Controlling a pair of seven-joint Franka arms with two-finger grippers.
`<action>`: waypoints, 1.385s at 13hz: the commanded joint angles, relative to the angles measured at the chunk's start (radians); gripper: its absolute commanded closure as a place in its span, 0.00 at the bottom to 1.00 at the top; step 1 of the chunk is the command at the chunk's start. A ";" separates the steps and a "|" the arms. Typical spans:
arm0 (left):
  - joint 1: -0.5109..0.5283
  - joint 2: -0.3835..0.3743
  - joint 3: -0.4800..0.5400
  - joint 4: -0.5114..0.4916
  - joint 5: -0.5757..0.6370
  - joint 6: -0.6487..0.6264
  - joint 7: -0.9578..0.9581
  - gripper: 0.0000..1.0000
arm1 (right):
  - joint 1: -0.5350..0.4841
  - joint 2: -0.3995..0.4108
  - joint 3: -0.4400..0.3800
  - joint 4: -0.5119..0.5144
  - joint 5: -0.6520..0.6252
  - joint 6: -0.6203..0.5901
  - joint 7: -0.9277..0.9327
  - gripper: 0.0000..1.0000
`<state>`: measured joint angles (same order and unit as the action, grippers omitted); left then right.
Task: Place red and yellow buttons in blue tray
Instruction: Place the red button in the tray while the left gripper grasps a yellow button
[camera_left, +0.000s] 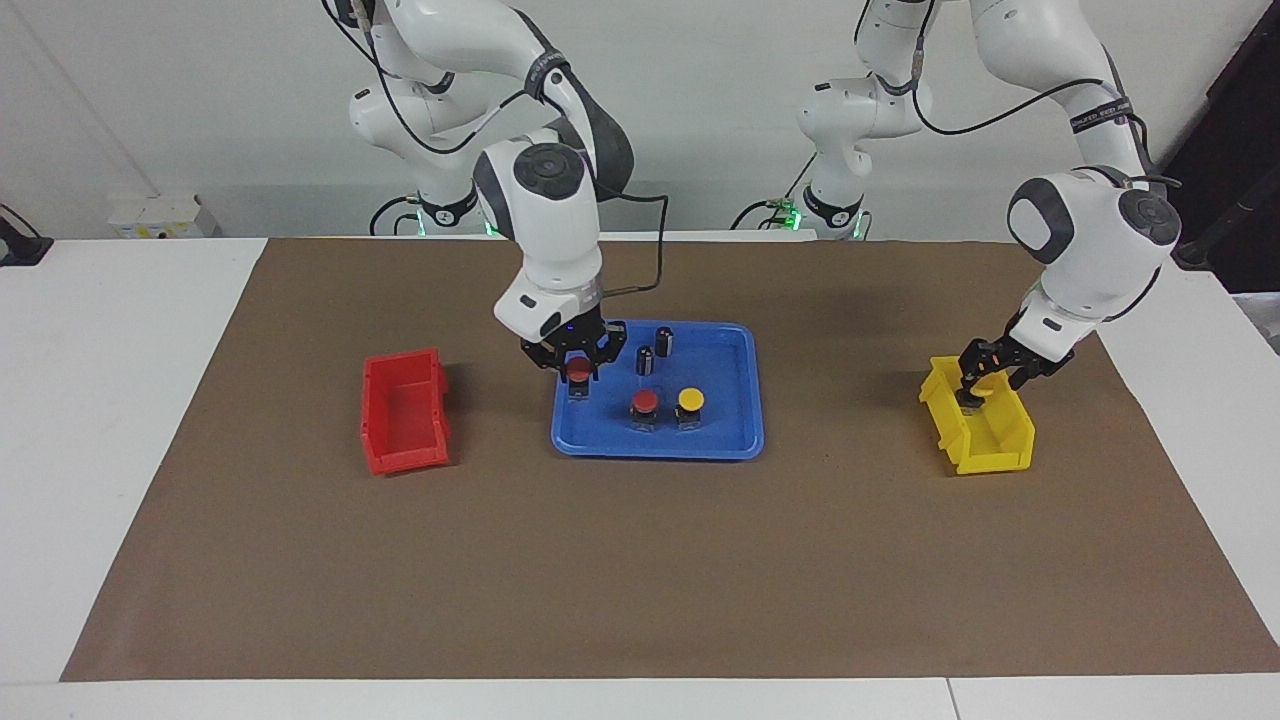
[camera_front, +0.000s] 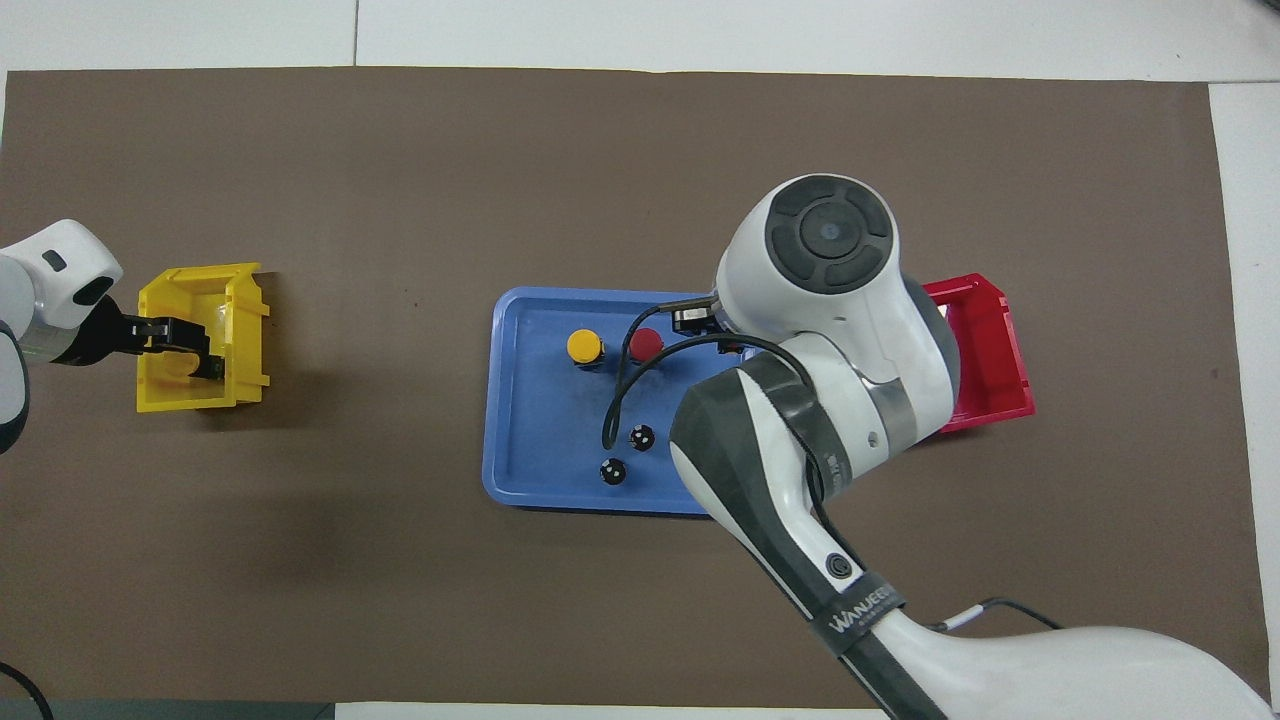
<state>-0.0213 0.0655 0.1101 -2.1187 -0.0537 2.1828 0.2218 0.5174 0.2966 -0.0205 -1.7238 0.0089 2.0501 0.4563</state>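
The right pincer (camera_left: 579, 372) is above the blue tray (camera_left: 738, 345), at the tray's end toward the right arm, pinching a red button (camera_left: 578, 370) by its sides; the cap shows between the fingers and the black base hangs just under it, still well above the tray floor. Beside this pincer, toward the left arm's end, a 2nd red button (camera_left: 644, 402) and a yellow button (camera_left: 690, 399) already stand in the tray, and 2 dark cylinders (camera_left: 653, 350) stand close by.

The left pincer (camera_left: 985, 384) is dipped into the yellow bin (camera_left: 985, 440) at the left arm's end of the desk. A bit of yellow shows at its tips, probably the last yellow button (camera_left: 983, 392), but I cannot tell whether the fingers are pressed on it. The red bin (camera_left: 405, 412) sits just outside the tray, at the right arm's end.

So 2 buttons are placed, the 3rd is being brought over, and the 4th is being fetched. Next, the right pincer likely needs to lower the button, spread its fingers and rise straight up so the button stays upright, then clear off, leaving free tray floor for the left arm.
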 joint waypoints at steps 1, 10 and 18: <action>0.009 -0.032 -0.006 -0.079 0.020 0.083 0.017 0.21 | -0.011 0.041 -0.003 0.009 -0.012 0.033 0.019 0.70; 0.018 -0.009 -0.006 0.039 0.020 -0.014 0.001 0.99 | -0.011 0.055 -0.004 -0.054 -0.024 0.102 0.021 0.00; -0.449 0.045 -0.018 0.278 0.011 -0.195 -0.690 0.99 | -0.253 -0.214 -0.015 0.056 -0.024 -0.302 -0.138 0.00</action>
<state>-0.3582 0.0897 0.0761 -1.8095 -0.0532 1.9062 -0.3255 0.3185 0.1085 -0.0463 -1.6750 -0.0059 1.8049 0.3816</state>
